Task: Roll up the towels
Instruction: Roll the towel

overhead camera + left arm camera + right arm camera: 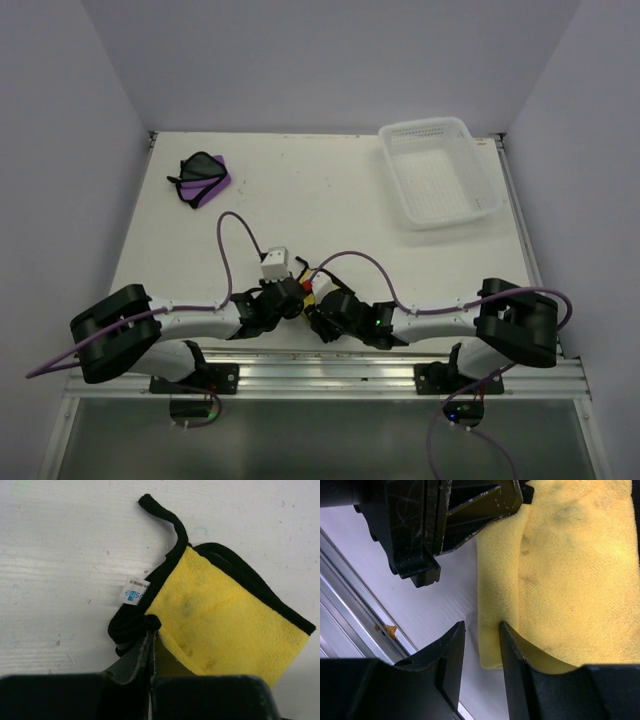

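The yellow towel (225, 625) lies folded on the white table near the front edge, with black edging, a black loop (165, 515) and a white label (134, 592). My left gripper (150, 628) is shut on its black-edged corner. My right gripper (482, 626) stands open right beside the left gripper (435, 525); the folded edge of the yellow towel (570, 570) lies between its jaws, unpinched, and one finger (515, 650) rests over the cloth. In the top view both grippers (290, 298) (322, 318) meet at the front centre and cover that towel. The purple towel (203, 178) lies crumpled at the far left.
A white perforated basket (440, 172) stands at the back right. The metal rail (350, 605) of the table's front edge runs just beside my right gripper, with a small orange scrap (390, 630) on it. Purple cables (235, 240) arch over both arms.
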Tool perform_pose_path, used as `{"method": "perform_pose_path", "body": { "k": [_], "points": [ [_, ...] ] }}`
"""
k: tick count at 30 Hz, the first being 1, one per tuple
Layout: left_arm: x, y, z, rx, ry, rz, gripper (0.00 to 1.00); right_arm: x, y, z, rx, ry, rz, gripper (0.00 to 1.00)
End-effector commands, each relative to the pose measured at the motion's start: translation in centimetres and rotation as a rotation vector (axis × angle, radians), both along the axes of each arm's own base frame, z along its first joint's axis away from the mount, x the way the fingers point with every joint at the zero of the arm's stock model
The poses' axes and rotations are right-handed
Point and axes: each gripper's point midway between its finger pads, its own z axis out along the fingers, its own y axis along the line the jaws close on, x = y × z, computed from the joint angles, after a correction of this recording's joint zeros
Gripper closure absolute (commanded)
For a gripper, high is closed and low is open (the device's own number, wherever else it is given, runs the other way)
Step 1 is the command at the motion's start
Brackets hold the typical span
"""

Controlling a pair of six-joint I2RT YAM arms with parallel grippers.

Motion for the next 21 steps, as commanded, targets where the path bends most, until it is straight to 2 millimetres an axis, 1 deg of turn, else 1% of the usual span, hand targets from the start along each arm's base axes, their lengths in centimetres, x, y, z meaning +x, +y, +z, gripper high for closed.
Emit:
{"method": "perform_pose_path", "body": {
  "k": [1, 2, 3, 4, 7, 10, 14, 15, 21],
  "points": [
    [-1.6, 2.4, -2.2, 0.093, 0.081, -0.02, 1.0, 0.0, -1.6, -1.4, -0.101, -0.046, 0.006, 0.61],
    [-1.8, 2.3, -2.5, 0.073, 0.098, -0.025, 1.0, 0.0, -1.7, -1.5, -0.103, -0.05, 0.001, 0.6],
    [-1.6, 1.9, -2.3, 0.037, 0.09, -0.028, 1.0, 0.0, -2.1, -1.7, -0.11, -0.052, -0.005, 0.6],
    [-1.6, 2.4, -2.5, 0.024, 0.097, -0.018, 1.0, 0.2, -2.3, -1.7, -0.112, -0.063, -0.017, 0.59],
    [-1.6, 2.6, -2.5, -0.01, 0.108, -0.017, 1.0, 0.3, -2.7, -1.8, -0.118, -0.073, -0.026, 0.59],
    [-1.6, 2.3, -2.1, -0.035, 0.114, -0.03, 1.0, 0.4, -2.7, -1.6, -0.13, -0.086, -0.019, 0.58],
    [-1.6, 1.2, -1.5, -0.092, 0.109, -0.072, 1.0, 0.7, -3.2, -1.9, -0.18, -0.1, -0.024, 0.58],
    [-1.6, 1.1, -1.4, -0.101, 0.112, -0.077, 1.0, 0.7, -3.0, -1.7, -0.178, -0.104, -0.024, 0.58],
    [-1.5, 0.9, -1.5, -0.118, 0.125, -0.091, 1.0, 0.9, -3.7, -2.0, -0.233, -0.128, -0.023, 0.58]
  ]
}}
